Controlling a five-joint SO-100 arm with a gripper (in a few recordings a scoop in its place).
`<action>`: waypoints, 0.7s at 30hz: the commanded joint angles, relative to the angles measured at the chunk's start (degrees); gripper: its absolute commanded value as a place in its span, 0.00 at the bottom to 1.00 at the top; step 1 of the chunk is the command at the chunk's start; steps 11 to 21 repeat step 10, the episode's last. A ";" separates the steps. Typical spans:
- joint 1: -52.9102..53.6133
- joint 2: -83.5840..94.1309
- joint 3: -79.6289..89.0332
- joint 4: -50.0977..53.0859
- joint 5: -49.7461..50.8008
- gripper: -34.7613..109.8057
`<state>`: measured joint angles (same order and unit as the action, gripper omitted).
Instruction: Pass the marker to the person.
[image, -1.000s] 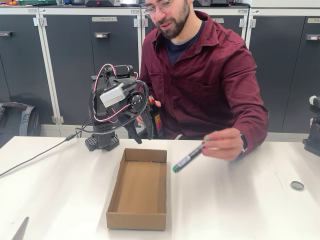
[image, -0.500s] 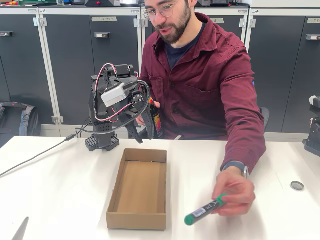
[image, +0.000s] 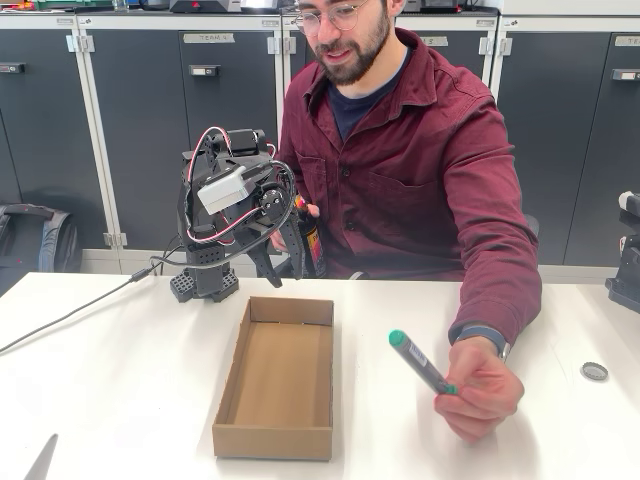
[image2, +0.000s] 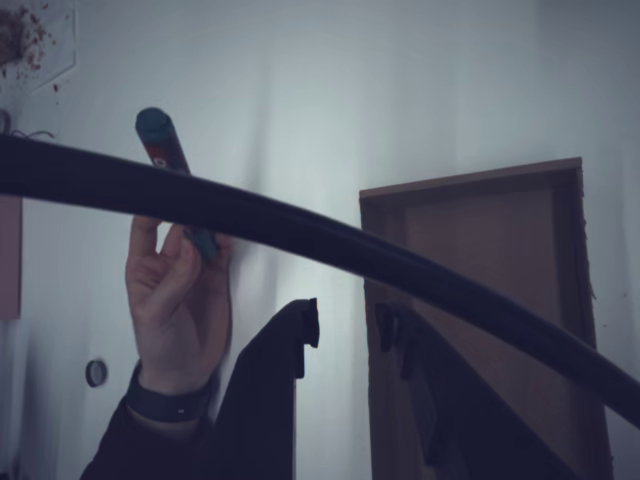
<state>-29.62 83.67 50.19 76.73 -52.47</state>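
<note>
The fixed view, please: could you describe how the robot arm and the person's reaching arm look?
The robot arm is black plastic, with a white block on top and red, white and black cables looping around it; its black gripper has two dark fingers. The person's arm wears a maroon button-shirt sleeve and a dark wrist smartwatch.

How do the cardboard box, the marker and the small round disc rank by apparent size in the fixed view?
1. Cardboard box, clearly largest.
2. Marker, held in the person's hand.
3. Small round disc on the table, smallest.
</note>
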 joint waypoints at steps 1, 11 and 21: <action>0.00 2.11 -2.20 -0.53 0.09 0.32; 0.53 2.11 -1.67 -1.14 -0.35 0.32; 0.53 2.11 -1.67 -1.14 -0.35 0.32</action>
